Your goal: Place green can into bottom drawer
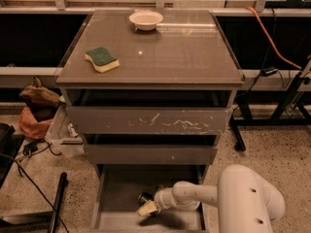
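The bottom drawer (121, 188) is pulled out at the foot of the cabinet, and its flat grey floor shows. My gripper (147, 207) is low inside it, near the floor at the middle, reaching in from the right on my white arm (243, 198). A small dark object with a silvery end (144, 197), apparently the green can, sits right at the gripper's tip. Most of it is hidden by the gripper.
A green-and-yellow sponge (101, 58) and a white bowl (146, 19) sit on the cabinet top. The scratched top drawer front (146, 121) and the middle drawer front (150, 154) overhang the open drawer. Bags and a bin (39, 110), cables and a black pole (57, 203) lie on the left floor.
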You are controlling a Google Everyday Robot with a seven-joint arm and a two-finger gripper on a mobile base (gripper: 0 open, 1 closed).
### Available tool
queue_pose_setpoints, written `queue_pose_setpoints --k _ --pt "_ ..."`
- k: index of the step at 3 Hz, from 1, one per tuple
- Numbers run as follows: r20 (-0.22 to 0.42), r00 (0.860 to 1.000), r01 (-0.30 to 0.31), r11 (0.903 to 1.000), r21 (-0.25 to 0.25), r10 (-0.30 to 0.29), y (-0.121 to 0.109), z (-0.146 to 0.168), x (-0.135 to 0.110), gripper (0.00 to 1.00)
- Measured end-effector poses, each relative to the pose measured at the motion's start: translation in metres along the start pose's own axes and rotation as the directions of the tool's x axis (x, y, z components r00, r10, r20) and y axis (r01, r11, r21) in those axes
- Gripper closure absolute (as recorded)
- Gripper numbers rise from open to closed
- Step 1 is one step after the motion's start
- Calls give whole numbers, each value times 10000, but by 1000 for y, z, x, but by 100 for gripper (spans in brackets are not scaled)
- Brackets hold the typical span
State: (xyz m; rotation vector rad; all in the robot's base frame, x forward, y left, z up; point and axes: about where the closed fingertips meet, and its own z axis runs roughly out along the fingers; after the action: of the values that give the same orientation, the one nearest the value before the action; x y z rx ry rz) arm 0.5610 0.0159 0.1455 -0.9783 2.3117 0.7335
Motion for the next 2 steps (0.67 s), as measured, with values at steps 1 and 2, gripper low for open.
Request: queue_pose_setpoints --k 1,2 --pt "86 9999 -65 10000 73 64 1 -8 -2 0" --pt "829 9966 -65 9942 1072 -24 -14 -65 -34 0"
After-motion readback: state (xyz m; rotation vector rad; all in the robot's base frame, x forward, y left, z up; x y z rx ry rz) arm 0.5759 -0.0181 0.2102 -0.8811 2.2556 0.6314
